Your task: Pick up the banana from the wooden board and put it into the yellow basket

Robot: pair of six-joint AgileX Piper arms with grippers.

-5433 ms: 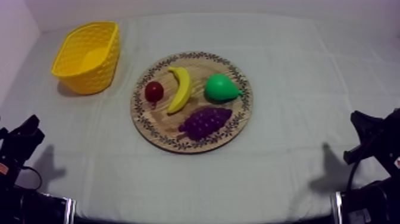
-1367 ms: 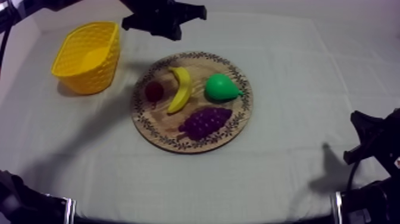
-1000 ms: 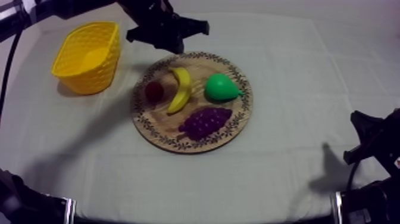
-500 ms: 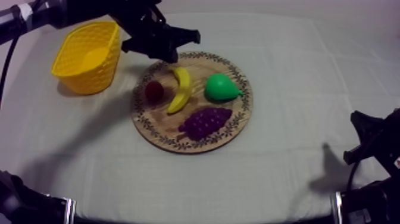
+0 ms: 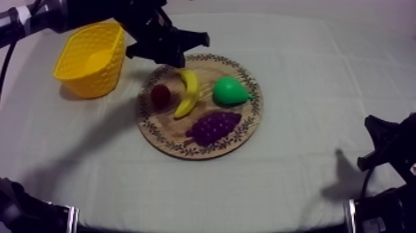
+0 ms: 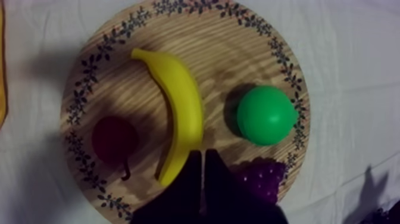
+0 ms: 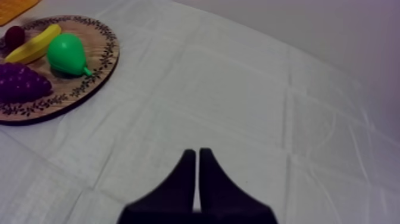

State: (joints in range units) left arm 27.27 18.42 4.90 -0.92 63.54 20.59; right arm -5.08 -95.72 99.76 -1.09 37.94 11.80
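Left claw (image 5: 177, 57) above the far-left rim of the wooden board (image 5: 247, 133), its fingers pressed together into a narrow wedge, gripping nothing. Its height above the board cannot be judged. The banana (image 5: 188, 93) lies flat on the board between the small red fruit (image 5: 160, 95) and the pear (image 5: 230, 91), with the grapes (image 5: 213, 126) toward the board's near rim.

In the left wrist view the closed fingers overlap the banana's end beside the grapes and cover part of the bunch. A thin strip of the yellow basket (image 5: 93, 59) is cut off beyond the board's rim on the red fruit's side.

From above, the left arm crosses the basket's far right corner. The basket stands left of the board, apart from it, with a band of cloth between.

Right claw (image 7: 197, 153), closed and holding nothing, rests well right of the board over the desk (image 5: 309, 74). Open cloth stretches from the board's right rim to it.
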